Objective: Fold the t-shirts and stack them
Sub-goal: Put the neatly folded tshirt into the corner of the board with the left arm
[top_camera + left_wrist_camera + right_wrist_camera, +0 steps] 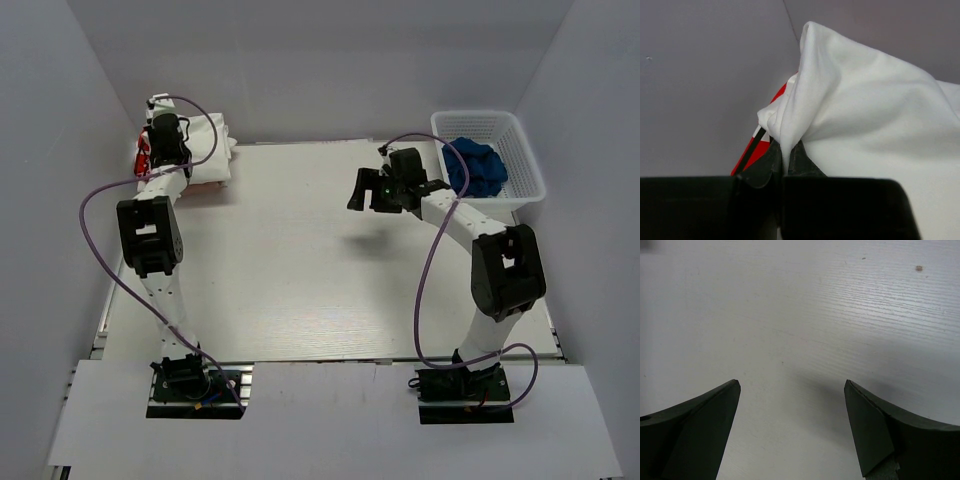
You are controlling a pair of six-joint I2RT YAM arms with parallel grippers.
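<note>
Cloth of the plain white shirt (pixel 865 115), heaped with the printed shirt (pixel 756 152) at the far left corner of the bench (pixel 300 260), is pinched thinly by the left hand (pixel 786 156) and could be lost if tugged hard, while the right hand (pixel 791 385) is spread wide with nothing in it.

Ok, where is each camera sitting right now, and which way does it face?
Top external: above and behind the bases, looking down on the table; left arm and right arm show, white shirt far left, basket far right.
Left wrist: at the far-left corner, facing white shirt and print shirt; left gripper shut on a white fold.
Right wrist: looking down at bare table; right gripper open, empty.
Shared: top and left wrist both see the white shirt; top and right wrist, the table.
</note>
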